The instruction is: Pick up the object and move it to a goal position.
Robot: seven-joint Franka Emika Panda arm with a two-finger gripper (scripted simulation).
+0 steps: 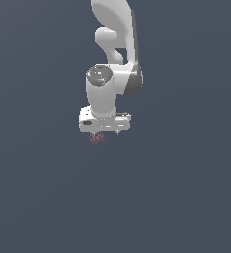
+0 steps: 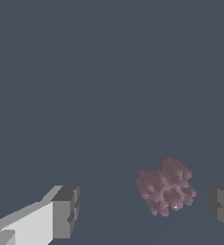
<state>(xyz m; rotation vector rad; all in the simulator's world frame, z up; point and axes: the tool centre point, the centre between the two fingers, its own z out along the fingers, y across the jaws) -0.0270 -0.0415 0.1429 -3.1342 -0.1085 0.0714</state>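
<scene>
Clearly, the berry cluster [image 2: 165,187] lay on the flat grey surface [image 2: 109,72] between your gripper [image 2: 145,210]'s spread fingers [image 2: 65,212], nearer one pad than the other and touching neither. In the exterior view it peeked out just under the white hand, toward that view's left. You probably needed to centre over it before closing, or the near finger might have nudged it aside.

Plain dark surface

Only a flat blue-grey ground [image 1: 186,197] is seen in both views; no marks or edges can be distinguished on it
</scene>
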